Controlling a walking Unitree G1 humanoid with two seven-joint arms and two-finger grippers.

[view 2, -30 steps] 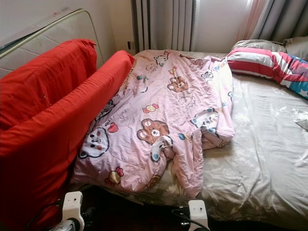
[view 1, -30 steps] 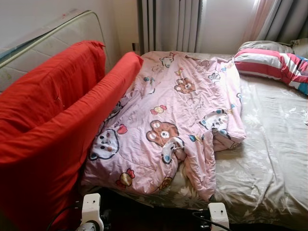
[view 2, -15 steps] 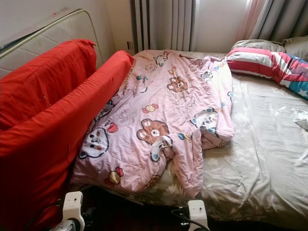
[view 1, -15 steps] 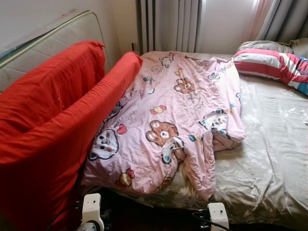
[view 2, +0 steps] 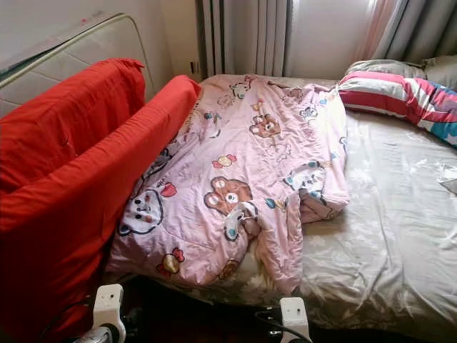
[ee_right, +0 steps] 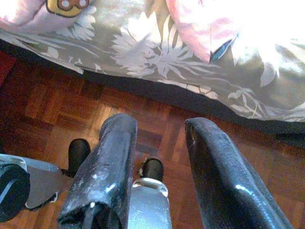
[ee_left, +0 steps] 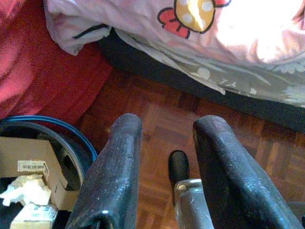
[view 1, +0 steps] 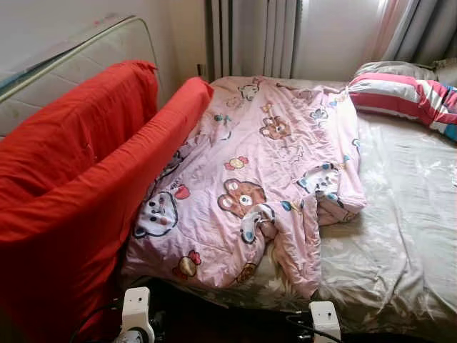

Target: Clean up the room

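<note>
Bed's pink quilt (view 1: 264, 171) beyond left claw (ee_left: 164, 143)

bed (view 1: 400, 236), pink quilt (view 1: 264, 179), striped pillow (view 1: 407, 93)

My left hand (ee_left: 164, 138) consists of two long black fingers (ee_left: 112, 176) with a matte, slightly speckled surface and rounded tips; light scuff marks show along their edges. Between the fingers a silver metal leg (ee_left: 190, 205) with a black foot shows on the floor below. My right hand (ee_right: 157, 138) has the same build: two broad black fingers (ee_right: 102, 176), worn and flecked with pale marks; silver legs with black feet show on the floor below. From my head camera, each wrist carries a white plastic block (view 1: 136, 309) with dark holes, and black cables (view 1: 89, 321) loop beside it.
</note>
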